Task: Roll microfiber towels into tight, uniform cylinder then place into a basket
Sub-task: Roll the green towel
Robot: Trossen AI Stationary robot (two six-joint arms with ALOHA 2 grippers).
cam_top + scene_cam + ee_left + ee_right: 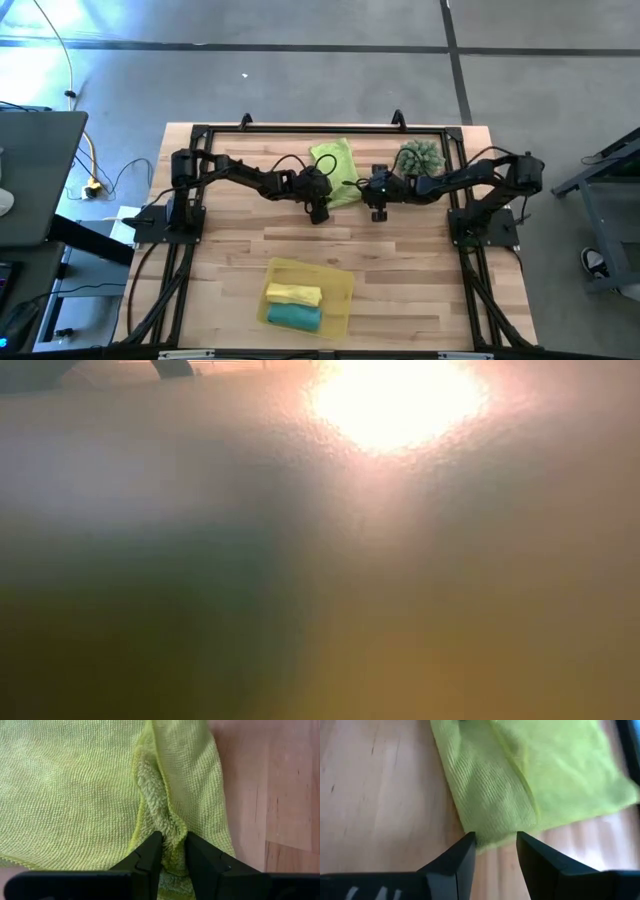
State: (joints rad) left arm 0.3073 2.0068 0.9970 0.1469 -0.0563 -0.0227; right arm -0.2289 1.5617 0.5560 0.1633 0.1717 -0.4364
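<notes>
The lime green towel (335, 163) lies on the table's far middle, partly folded over itself. My left gripper (172, 840) is shut on it at its near left end. My right gripper (495, 837) is open, and its fingers stand on either side of the towel's near right corner (492, 832) without plainly touching it. Near the front edge, the yellow basket (340, 285) holds a rolled yellow towel (293, 293) and a rolled teal towel (293, 317). The low view is blurred and shows nothing I can tell. My left gripper pinches a raised, bunched fold (167, 822) of the lime green towel between its two fingers, at the towel's near end. The fingers slant down from the table's left. The fold holds more than one layer, and the rest of the towel lies slack on the table.
A spiky green ball-shaped plant (420, 157) stands just right of the towel, beside my right arm. Black frame rails (300, 128) run along the table's far edge and sides. Bare wood (240, 240) lies between the towel and the basket.
</notes>
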